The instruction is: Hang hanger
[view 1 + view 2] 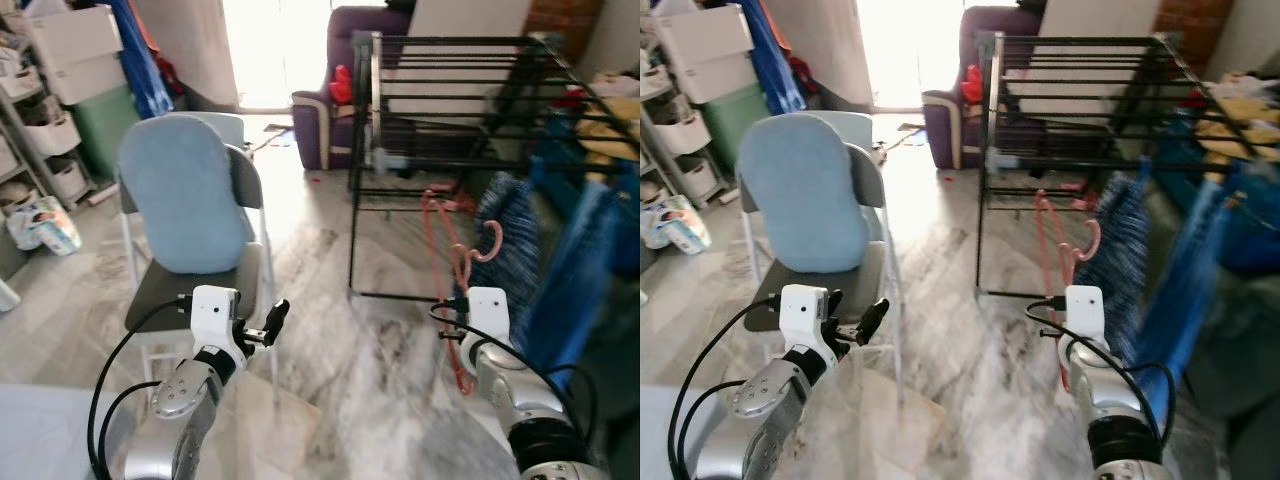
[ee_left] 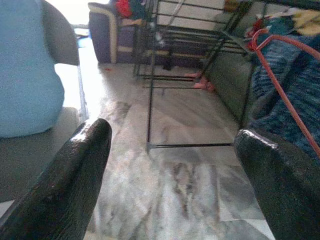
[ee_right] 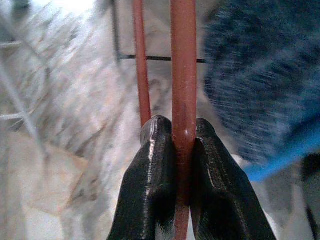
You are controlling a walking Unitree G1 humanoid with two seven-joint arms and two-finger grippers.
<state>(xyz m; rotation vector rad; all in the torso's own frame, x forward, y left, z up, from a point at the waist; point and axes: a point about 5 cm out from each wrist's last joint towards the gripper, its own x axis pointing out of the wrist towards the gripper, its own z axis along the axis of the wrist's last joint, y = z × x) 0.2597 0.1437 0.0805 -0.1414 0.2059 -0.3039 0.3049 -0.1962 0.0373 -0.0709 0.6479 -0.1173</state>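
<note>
A salmon-red hanger (image 1: 452, 262) stands upright in front of me on the right, its hook (image 1: 491, 241) curling near a fuzzy blue cloth. My right gripper (image 3: 182, 129) is shut on one of the hanger's thin bars (image 3: 183, 60), which runs up between the two black fingers. The black wire drying rack (image 1: 455, 98) stands just beyond the hanger, its top bars above the hook. My left gripper (image 1: 274, 320) is raised by the chair, open and holding nothing; its two fingers (image 2: 75, 170) stand far apart in the left wrist view.
A grey chair with a blue cushion (image 1: 185, 195) stands close on my left. Blue garments (image 1: 570, 260) hang from the rack's right side. A purple sofa (image 1: 328, 110) sits behind the rack and storage shelves (image 1: 45, 120) line the far left. Marble floor (image 1: 340, 330) lies between.
</note>
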